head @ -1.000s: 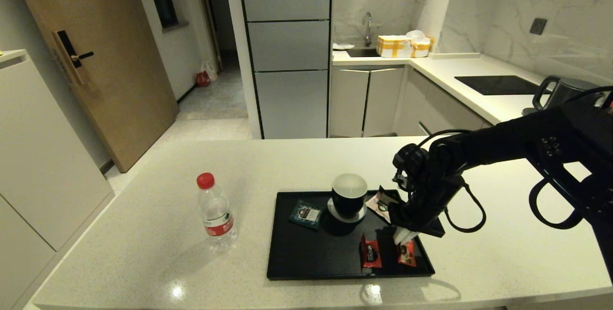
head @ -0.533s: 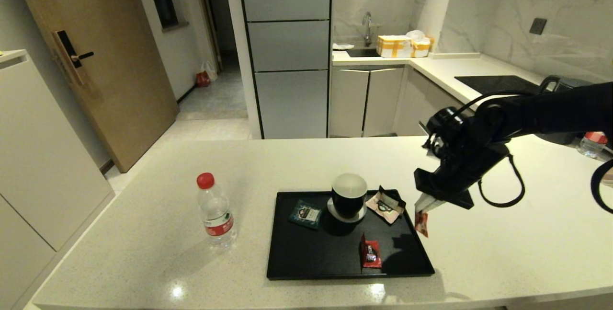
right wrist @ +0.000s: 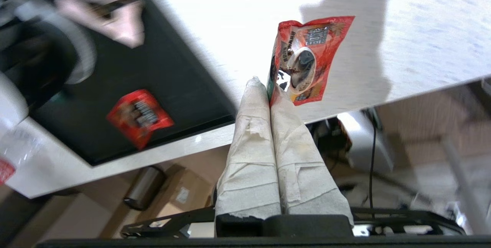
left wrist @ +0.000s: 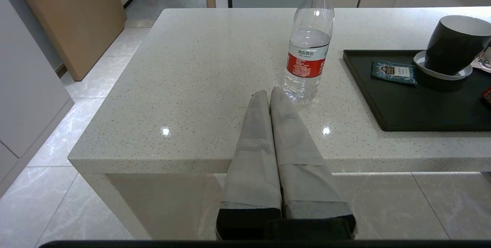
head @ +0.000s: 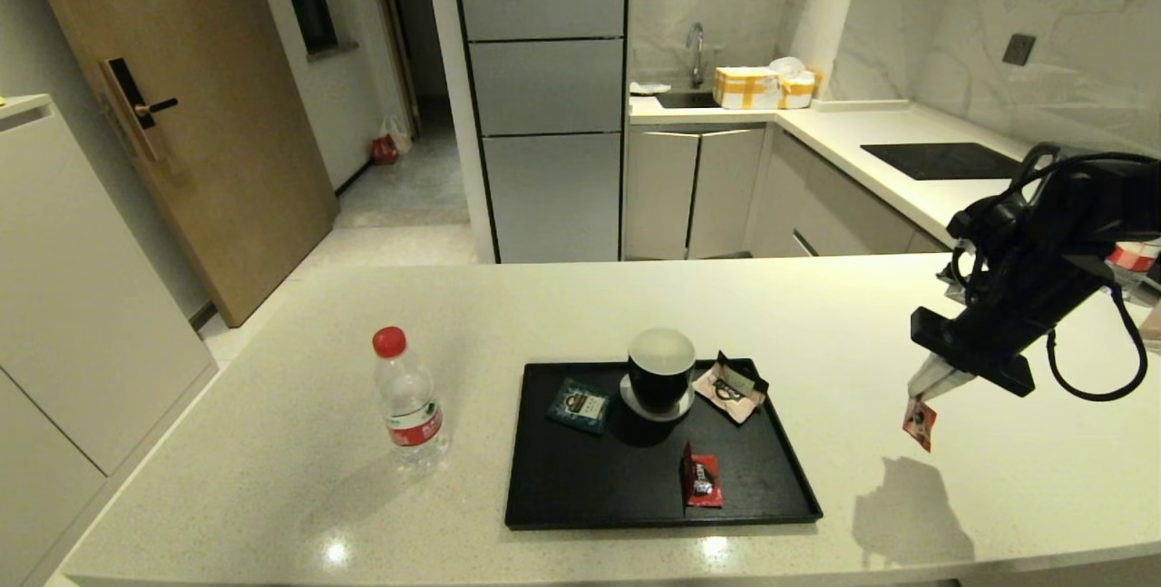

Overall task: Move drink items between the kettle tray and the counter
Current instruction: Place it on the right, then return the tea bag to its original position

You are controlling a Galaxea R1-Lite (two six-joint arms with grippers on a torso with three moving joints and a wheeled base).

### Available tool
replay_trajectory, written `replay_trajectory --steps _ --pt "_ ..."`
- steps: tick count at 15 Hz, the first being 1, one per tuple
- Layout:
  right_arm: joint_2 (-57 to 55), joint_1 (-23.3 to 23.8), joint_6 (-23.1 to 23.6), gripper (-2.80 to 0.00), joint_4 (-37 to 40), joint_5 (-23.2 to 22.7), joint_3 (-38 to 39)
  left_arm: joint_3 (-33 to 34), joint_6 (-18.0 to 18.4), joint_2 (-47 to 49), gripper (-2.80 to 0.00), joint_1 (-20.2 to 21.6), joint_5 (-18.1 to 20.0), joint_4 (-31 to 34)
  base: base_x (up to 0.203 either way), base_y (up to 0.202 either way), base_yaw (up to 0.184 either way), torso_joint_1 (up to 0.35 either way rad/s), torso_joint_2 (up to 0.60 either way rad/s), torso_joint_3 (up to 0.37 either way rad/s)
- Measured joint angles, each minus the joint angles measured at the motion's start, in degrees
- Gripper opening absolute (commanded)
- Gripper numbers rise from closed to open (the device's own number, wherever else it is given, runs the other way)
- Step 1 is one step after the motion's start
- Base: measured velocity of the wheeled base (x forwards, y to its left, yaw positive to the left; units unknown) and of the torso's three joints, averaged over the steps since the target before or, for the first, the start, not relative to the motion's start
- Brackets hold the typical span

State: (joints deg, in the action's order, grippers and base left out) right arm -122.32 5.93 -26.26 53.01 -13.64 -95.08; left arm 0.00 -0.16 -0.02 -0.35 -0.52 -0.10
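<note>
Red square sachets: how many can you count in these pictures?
2. One red square sachet hangs pinched in the right gripper above the pale speckled counter; another lies on the black tray.

Left gripper (left wrist: pixel 264 94) fingers pressed together, near water bottle (left wrist: pixel 308 45) upright on counter (left wrist: pixel 199 68), beside tray (left wrist: pixel 387 114).

Dim room, overhead glare, blurred right-wrist view.
</note>
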Motion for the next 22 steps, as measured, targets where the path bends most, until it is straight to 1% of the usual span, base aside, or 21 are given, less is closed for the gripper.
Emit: replay_trajectory --steps 3,7,10,11,14,18,20,22 --pt "-2.5 1.4 0.8 -2.80 -0.6 0.0 1.3 0.0 0.0 0.0 -2.80 0.0 0.0 0.0 0.000 0.000 0.000 0.000 0.00 0.000" --pt "-6.4 1.5 0.9 -2.80 -1.0 -0.1 0.9 0.0 0.0 0.0 -2.80 0.0 0.0 0.0 0.000 0.000 0.000 0.000 0.00 0.000" --pt "-8.8 1.5 0.9 -2.80 -2.7 -0.1 0.8 0.0 0.0 0.0 -2.80 0.0 0.0 0.0 0.000 0.000 0.000 0.000 0.00 0.000" --pt "-9.5 1.5 0.9 0.00 -2.9 -0.1 0.8 0.0 0.0 0.0 -2.80 0.0 0.0 0.0 0.000 0.000 0.000 0.000 0.00 0.000" --pt "-10.9 1.0 0.6 0.00 -5.1 0.5 0.7 0.0 0.0 0.0 -2.80 0.0 0.0 0.0 0.000 0.000 0.000 0.000 0.00 0.000" --pt "-9.6 1.0 0.6 0.00 -4.6 0.5 1.0 0.0 0.0 0.0 -2.80 0.0 0.0 0.0 0.000 0.000 0.000 0.000 0.00 0.000" --pt "-6.3 1.0 0.6 0.00 -4.5 -0.7 2.5 0.0 0.0 0.0 -2.80 0.0 0.0 0.0 0.000 0.000 0.000 0.000 0.00 0.000" --pt "0.0 1.0 1.0 0.00 -4.7 -2.9 5.4 0.0 0.0 0.0 -2.80 0.0 0.0 0.0 0.000 0.000 0.000 0.000 0.00 0.000"
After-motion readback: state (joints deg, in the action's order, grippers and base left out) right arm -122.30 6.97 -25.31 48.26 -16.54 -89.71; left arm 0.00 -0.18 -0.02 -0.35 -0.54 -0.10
